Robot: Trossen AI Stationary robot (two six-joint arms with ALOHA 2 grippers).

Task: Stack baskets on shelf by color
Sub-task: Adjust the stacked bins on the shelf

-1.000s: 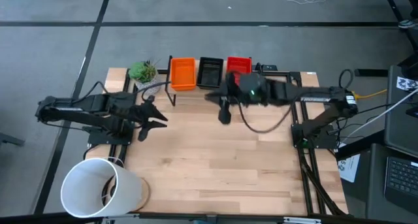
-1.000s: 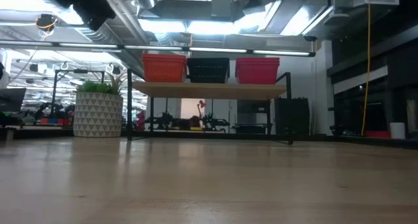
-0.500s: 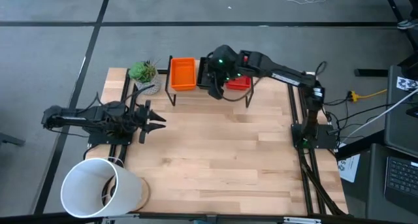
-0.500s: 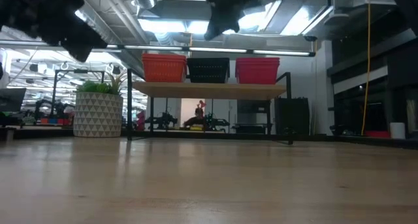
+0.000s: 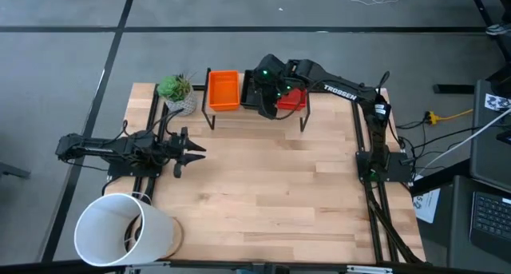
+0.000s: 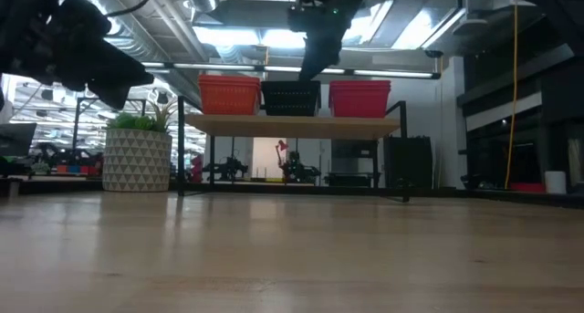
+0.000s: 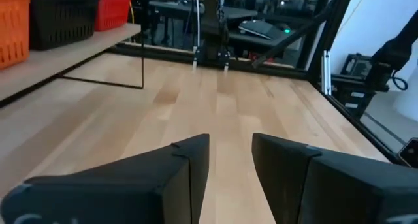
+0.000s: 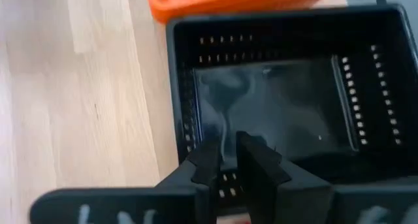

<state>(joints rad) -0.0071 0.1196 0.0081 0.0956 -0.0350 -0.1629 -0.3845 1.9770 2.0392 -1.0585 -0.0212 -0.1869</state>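
Observation:
On the shelf [image 6: 292, 124] three basket piles stand side by side on its board: orange [image 5: 223, 89], black [image 5: 254, 84] and red [image 5: 292, 101]. The low view shows them as orange [image 6: 228, 95], black [image 6: 291, 99] and red [image 6: 359, 99]. My right gripper [image 8: 227, 152] points down over the black basket [image 8: 287, 106], at the wall on its right side, with the fingers almost together. In the low view it [image 6: 312, 68] sits just above that basket's rim. My left gripper [image 5: 188, 152] hovers open near the table's left edge, holding nothing. My right gripper comes at the black basket from above, its fingertips [image 8: 210, 160] at the wall [image 8: 189, 139] on the basket's right side. I cannot tell whether they touch it. The basket sits level on the shelf.
A potted plant [image 5: 176, 90] stands left of the shelf at the far edge. A large white bucket [image 5: 120, 230] lies at the near left corner. The wooden tabletop [image 5: 271, 186] stretches bare in front of the shelf.
My right arm swung from above the table in front of the shelf toward the far edge, then came down over the black basket. My left arm sank lower at the table's left side. The baskets stayed where they were.

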